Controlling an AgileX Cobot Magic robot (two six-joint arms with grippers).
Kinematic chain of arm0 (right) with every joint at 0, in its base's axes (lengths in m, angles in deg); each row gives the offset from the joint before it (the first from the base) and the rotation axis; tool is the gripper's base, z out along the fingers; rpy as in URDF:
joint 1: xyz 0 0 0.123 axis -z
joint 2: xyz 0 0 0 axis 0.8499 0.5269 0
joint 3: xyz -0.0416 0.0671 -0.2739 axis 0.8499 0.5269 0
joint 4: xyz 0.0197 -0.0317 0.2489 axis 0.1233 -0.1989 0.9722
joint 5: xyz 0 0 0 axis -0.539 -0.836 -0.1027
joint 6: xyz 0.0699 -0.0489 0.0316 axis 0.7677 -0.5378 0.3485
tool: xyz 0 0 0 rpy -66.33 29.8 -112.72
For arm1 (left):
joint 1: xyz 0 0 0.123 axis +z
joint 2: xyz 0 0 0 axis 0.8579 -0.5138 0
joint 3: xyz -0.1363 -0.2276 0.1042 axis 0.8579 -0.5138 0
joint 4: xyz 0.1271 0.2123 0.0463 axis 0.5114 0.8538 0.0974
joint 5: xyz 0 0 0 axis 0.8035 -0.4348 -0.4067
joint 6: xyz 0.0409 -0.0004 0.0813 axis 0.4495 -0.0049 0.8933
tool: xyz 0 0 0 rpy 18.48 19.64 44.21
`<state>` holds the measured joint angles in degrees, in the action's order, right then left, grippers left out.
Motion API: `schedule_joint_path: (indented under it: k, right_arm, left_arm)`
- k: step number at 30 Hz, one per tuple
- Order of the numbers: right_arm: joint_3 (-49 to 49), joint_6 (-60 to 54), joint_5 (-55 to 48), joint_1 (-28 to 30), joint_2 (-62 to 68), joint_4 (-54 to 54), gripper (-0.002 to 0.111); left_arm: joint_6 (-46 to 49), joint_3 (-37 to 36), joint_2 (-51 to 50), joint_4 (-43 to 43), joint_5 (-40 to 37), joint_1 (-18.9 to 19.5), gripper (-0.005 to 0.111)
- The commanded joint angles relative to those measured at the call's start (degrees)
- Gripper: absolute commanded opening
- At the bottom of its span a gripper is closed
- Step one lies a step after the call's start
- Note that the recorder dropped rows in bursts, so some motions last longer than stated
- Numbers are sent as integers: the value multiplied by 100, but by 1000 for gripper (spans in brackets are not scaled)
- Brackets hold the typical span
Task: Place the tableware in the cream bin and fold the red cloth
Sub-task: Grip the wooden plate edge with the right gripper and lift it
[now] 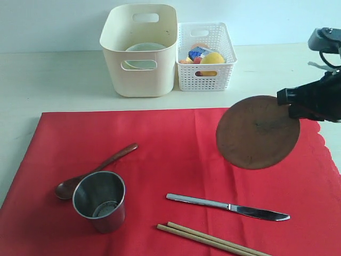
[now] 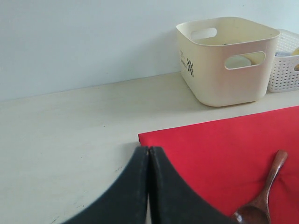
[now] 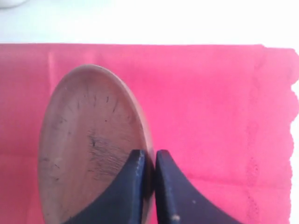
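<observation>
Plate hangs tilted over the cloth, rim pinched in the right gripper; left gripper closed, empty. Carry it high, clear the bin wall, lower gently onto the bowl, then release.

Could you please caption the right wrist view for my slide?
Right gripper holds the wooden plate by its rim above the red cloth.

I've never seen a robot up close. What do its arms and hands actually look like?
Each hand has two matte black fingers, broad at the base and curving to narrow tips. You can see this on both the left hand and the right hand. In the exterior view, the right arm is a boxy black body with a grey part above it. No markings are visible.
</observation>
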<state>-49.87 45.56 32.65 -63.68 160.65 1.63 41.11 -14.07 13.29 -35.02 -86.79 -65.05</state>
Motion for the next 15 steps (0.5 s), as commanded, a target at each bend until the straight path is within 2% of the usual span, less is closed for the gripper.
schedule_joint_path:
  k: [1,8,15]
  right_arm:
    - [-170,-21,192,14,-195,217,0]
    - [-887,-1007,219,14,-198,1339,0]
    - [-1711,-2592,238,14,259,3346,0]
  left_arm:
    - [6,-18,38,0,12,3,2]
    - [6,-18,38,0,12,3,2]
    - [6,-18,38,0,12,3,2]
